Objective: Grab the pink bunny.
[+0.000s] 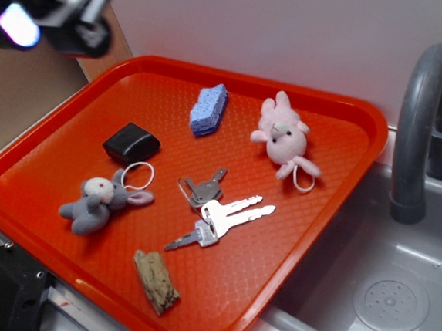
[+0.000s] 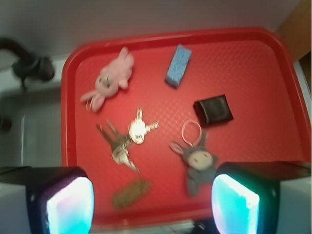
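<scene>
The gripper (image 1: 46,22) is hanging high above the far left corner of the red tray (image 1: 347,193), well apart from everything on it, with its two glowing pads (image 2: 70,207) standing wide apart and nothing between them. The pink bunny (image 1: 283,135) is lying on its back toward the right side of the tray, near the edge by the sink (image 1: 416,272) and its grey faucet (image 1: 419,125), with its ears pointing to the front and its white cord loop trailing toward the front.

From the wrist view the pink bunny (image 2: 108,83) is lying up beyond the pads and left of their middle, on the far side of the tray, its long axis running on a slant from feet at upper right to ears at lower left. The grey bunny (image 2: 197,163) is lying much nearer the gripper, just above the right pad, so I judge the arm has to be crossing the keys (image 2: 127,139) and moving toward the pink bunny, likely closing across its narrow body.
</scene>
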Available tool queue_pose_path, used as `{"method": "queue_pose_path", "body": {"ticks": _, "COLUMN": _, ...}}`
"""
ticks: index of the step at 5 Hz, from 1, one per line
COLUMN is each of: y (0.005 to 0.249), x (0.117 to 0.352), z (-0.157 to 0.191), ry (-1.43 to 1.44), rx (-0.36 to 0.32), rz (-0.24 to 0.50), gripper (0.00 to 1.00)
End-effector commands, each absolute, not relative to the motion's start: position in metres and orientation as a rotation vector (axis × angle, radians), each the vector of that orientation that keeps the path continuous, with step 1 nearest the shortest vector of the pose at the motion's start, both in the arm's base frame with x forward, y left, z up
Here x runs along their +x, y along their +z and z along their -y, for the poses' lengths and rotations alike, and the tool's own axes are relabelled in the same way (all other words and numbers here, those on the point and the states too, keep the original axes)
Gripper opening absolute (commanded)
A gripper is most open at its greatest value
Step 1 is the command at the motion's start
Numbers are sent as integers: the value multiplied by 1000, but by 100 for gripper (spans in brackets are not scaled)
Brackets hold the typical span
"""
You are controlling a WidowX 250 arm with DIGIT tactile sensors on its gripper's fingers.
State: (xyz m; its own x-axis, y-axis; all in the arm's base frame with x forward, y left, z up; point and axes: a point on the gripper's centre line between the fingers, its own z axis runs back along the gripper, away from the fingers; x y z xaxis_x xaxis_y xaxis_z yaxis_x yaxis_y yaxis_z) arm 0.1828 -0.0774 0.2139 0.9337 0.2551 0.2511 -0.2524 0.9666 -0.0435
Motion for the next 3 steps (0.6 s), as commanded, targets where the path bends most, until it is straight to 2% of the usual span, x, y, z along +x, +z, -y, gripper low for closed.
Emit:
{"method": "queue_pose_path", "body": {"ticks": 1, "y": 163, "x": 240, "z": 108, "ry": 535, "rx": 42, "rz": 356, "gripper": 100}}
{"method": "queue_pose_path", "body": {"ticks": 3, "y": 109, "x": 289, "z": 104, "ry": 627, "rx": 75, "rz": 422, "gripper": 100}}
